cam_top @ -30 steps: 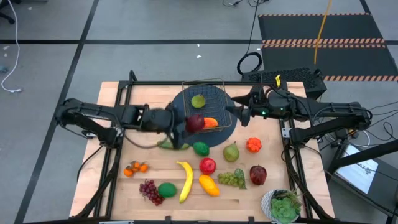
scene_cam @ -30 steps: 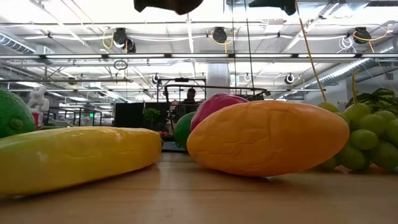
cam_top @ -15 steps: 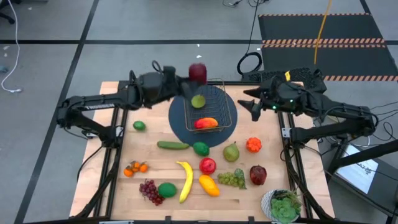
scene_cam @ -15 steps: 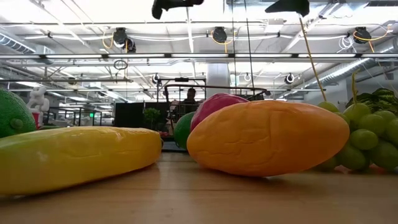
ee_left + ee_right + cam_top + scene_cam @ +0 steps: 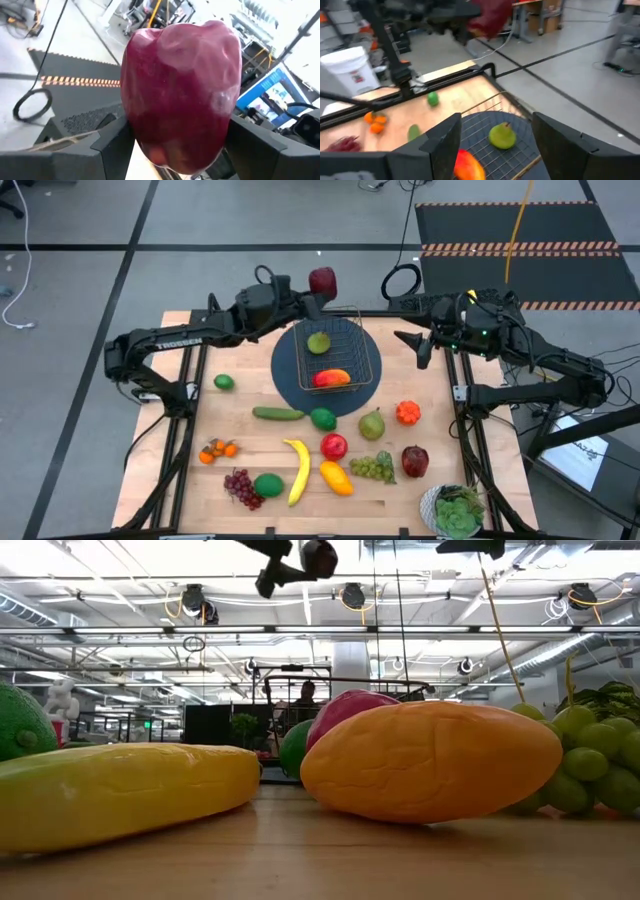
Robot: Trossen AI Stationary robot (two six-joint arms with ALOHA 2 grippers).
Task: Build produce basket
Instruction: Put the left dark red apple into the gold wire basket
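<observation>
Apple (image 5: 322,280): dark red, clenched in our left jaws (image 5: 313,292), raised beyond the basket (image 5: 338,356). Right jaws (image 5: 421,351) narrowing, empty, beside the basket, above the counter (image 5: 180,420).

The left pincer (image 5: 318,288), clamped on a dark red apple (image 5: 322,280), has swung up from over the basket (image 5: 337,352) to hang above and beyond its far rim. The right pincer (image 5: 417,350) has pulled back from the basket's right side, its fingers narrowing but still apart.
</observation>
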